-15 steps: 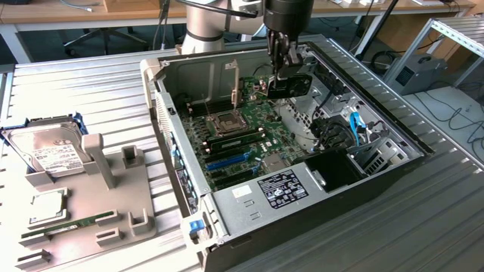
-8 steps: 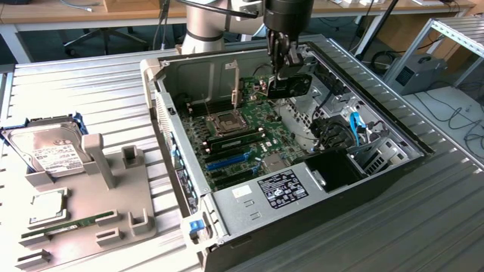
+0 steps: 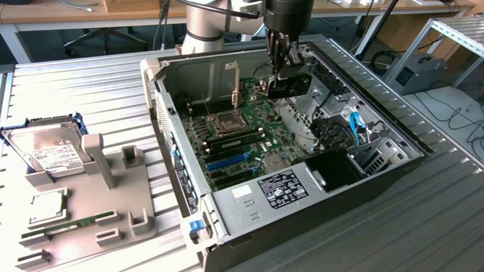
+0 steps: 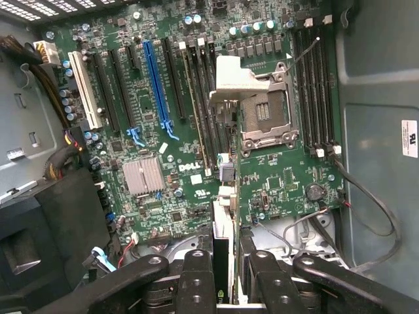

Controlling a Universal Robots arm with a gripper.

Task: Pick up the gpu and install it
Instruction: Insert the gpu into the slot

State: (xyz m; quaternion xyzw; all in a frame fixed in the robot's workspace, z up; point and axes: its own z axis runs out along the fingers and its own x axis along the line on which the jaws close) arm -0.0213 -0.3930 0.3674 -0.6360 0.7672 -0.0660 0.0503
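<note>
above the green motherboard (image 4: pixel 190 163), the black pincer (image 4: pixel 226 261) clamps the thin flat black gpu (image 3: pixel 291 85) between narrowed jaws.

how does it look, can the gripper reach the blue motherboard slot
Probably yes: the case lies open, the gripper, shut on the gpu, hangs inside above the motherboard, and nothing stands over the blue slot.

gpu (image 3: pixel 291 86) in hand (image 4: pixel 222 278) above motherboard (image 3: pixel 253 127) inside case (image 3: pixel 325 195); hard drive (image 3: pixel 49 152) off exterior view's left
</note>
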